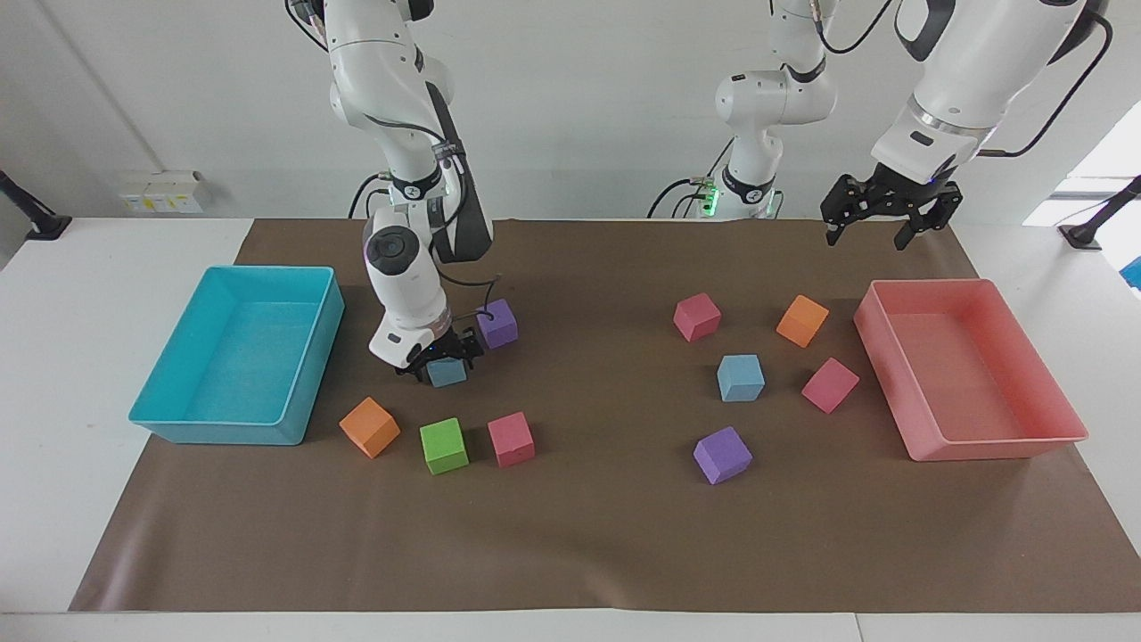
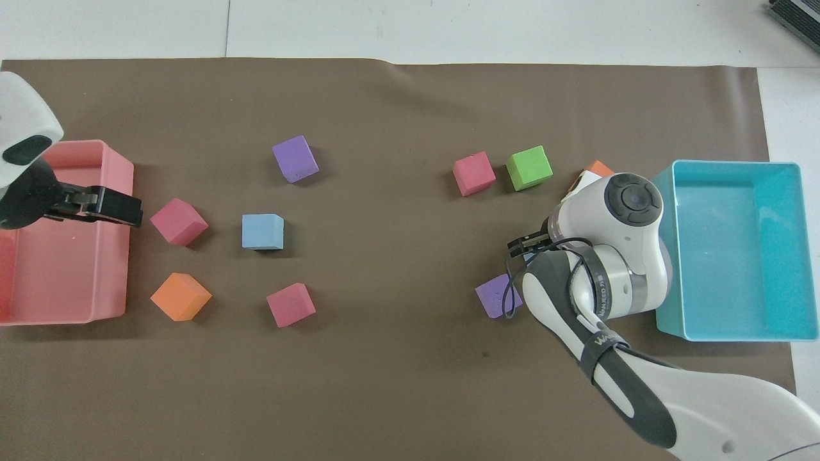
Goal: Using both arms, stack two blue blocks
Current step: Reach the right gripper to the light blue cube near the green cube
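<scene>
A: Table (image 1: 588, 553) under brown paper, with the large turquoise plastic tray (image 1: 303, 392) as landmark. Where are the claws?

B: Right claw (image 1: 439, 357) is low, just beside the tray toward the left arm's end, fingers spread around one light sky-blue foam cube (image 1: 446, 373), not yet pinching, as I judge it. The other sky-blue foam cube (image 1: 741, 377) lies well apart from the tray.

A: And the left claw (image 1: 881, 230)?

B: Raised, spread, empty, waiting, and the nearer claw to that second cube.
</scene>
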### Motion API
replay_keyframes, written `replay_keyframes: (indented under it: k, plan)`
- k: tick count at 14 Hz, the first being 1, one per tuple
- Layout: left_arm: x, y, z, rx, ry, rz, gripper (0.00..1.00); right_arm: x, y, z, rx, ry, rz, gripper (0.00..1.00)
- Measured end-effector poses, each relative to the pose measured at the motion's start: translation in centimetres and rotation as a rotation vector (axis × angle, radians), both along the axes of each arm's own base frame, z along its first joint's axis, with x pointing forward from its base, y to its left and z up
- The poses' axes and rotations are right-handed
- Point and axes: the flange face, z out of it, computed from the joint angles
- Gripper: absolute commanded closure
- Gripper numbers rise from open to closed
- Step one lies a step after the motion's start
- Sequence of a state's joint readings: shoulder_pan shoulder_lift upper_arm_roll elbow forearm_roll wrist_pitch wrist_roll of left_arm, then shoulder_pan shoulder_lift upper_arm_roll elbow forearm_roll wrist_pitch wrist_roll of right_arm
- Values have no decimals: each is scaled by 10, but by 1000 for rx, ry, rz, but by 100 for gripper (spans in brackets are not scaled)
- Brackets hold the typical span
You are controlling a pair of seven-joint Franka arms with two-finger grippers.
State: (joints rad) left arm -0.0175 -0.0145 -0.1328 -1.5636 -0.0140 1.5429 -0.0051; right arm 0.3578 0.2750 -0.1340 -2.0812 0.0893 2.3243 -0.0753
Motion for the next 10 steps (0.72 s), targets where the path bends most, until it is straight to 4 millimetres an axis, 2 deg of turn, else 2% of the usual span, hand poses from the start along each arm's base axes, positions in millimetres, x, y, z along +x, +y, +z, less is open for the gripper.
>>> replay_keyframes:
  k: [1,2,3,4,10]
  plan:
    - [0,0,0,0,0,0,0,0,0,0,0,0,0,25]
    - [0,0,0,0,0,0,0,0,0,0,0,0,0,57]
    - [0,0,0,0,0,0,0,0,0,0,0,0,0,95]
    - [0,0,0,0,0,0,0,0,0,0,0,0,1,100]
    - [0,0,0,0,0,0,0,1,0,1,1,-3,0,100]
